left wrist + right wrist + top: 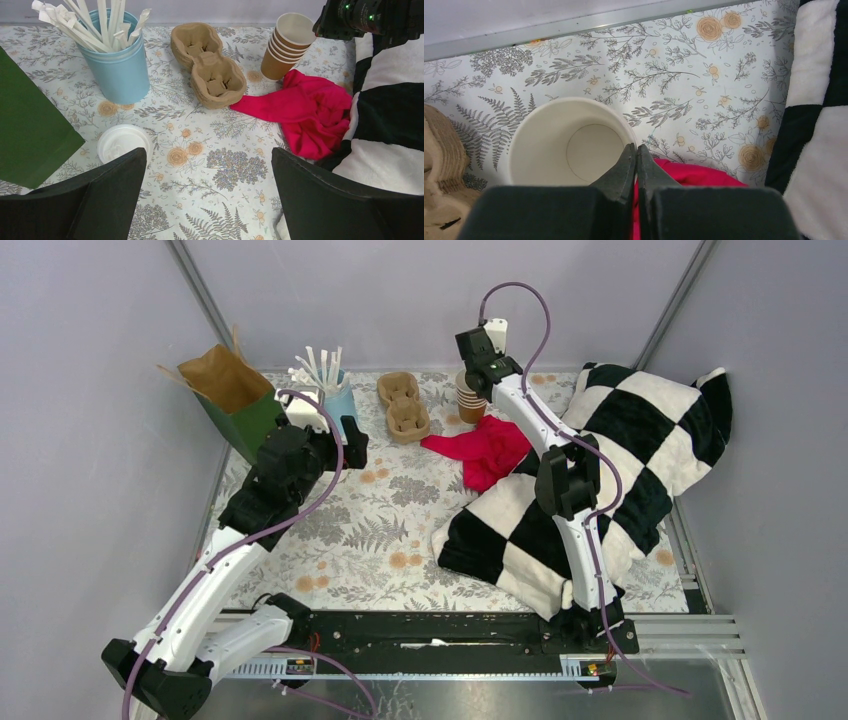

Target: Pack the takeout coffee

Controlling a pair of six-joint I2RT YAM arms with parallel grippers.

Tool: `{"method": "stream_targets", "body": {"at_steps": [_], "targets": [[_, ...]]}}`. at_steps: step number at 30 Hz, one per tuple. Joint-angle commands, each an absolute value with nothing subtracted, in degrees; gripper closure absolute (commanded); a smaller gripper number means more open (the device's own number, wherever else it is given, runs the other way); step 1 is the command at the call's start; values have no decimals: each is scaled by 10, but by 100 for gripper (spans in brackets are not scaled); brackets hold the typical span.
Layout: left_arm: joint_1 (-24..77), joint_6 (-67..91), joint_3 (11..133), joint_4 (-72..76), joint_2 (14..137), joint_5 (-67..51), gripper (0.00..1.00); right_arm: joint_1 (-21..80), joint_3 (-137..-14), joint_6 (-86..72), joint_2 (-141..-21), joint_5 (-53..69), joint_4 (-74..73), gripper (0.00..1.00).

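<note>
Pinching rim of top paper cup (539, 150), right jaws closed, left jaws wide, empty.

Your left arm lay extended forward with the elbow bent, the left gripper (208, 155) spread wide. Your right arm was stretched toward the far side, the right gripper (636, 150) angled downward, fingers pressed together.

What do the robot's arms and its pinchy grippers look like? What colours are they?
The left arm and the right arm are long white tubes with chunky black joints and black bases. A thin purple cable loops along each one. The left gripper and the right gripper are all black, each with two flat, wedge-shaped fingers.
</note>
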State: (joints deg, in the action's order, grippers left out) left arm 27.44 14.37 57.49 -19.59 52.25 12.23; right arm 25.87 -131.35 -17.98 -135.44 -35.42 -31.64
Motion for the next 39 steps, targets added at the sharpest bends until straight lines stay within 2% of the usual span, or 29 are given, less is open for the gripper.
{"method": "stream_targets", "body": {"at_steps": [1,14,30,34,39], "targets": [[276,140,569,-164,516,117,1,258,-1349,-180,-1354,-360,-325,100],[276,141,567,-164,520,114,1,256,-1368,-213,-1306,-308,-331,100],[275,147,564,-164,520,127,1,283,-1356,-139,-1194,-292,-337,100],[276,148,563,-165,516,147,1,326,-1287,-120,-1139,-260,-333,100],[282,158,570,-183,507,197,1,397,-1113,-158,-1052,-166,-292,100]]}}
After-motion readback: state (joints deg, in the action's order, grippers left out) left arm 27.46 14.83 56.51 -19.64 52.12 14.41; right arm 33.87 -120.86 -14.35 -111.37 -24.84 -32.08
